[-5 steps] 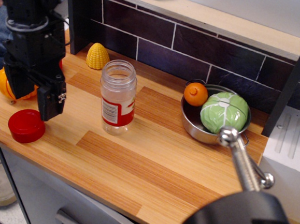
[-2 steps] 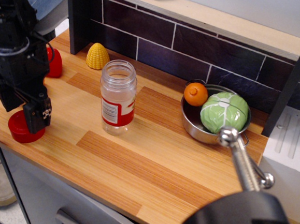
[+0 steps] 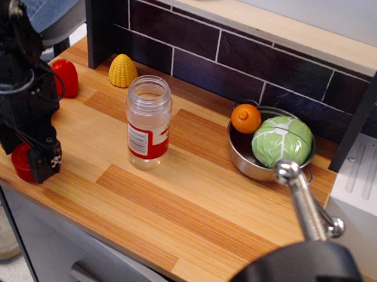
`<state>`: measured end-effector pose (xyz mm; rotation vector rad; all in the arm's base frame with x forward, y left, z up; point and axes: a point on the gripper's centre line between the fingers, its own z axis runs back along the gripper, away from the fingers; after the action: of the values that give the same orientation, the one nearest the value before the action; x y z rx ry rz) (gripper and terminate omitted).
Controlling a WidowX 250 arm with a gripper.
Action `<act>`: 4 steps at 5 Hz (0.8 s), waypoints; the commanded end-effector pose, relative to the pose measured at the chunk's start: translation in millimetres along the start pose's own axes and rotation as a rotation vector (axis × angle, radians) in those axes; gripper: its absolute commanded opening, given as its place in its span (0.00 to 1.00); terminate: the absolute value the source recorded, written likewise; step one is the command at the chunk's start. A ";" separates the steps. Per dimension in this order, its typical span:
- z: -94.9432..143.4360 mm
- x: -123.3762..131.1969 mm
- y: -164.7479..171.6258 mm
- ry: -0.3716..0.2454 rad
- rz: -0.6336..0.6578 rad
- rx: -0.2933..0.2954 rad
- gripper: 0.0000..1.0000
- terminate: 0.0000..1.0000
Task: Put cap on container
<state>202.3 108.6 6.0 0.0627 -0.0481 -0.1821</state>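
Observation:
The clear jar with a red-and-white label stands upright and open-mouthed on the wooden counter, left of centre. The red cap lies flat near the counter's front left edge, mostly hidden by my gripper. My black gripper has come down over the cap, with one finger on its right side and the other on its left. The jaws stand apart on either side of the cap; whether they touch it is hidden. The jar is well to the right of the gripper.
A red toy pepper and a yellow corn sit at the back left. A steel pot at the right holds an orange and a green cabbage. A black clamp with a metal rod fills the near right foreground.
My gripper has moved left and down from beside the cap until it stands astride it. The cap is now mostly covered. The jar has not moved.

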 end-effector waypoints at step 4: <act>110.1 47.4 -16.0 -0.043 0.063 -0.162 0.00 0.00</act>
<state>239.3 70.6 109.0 -0.1325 -0.0355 -0.1036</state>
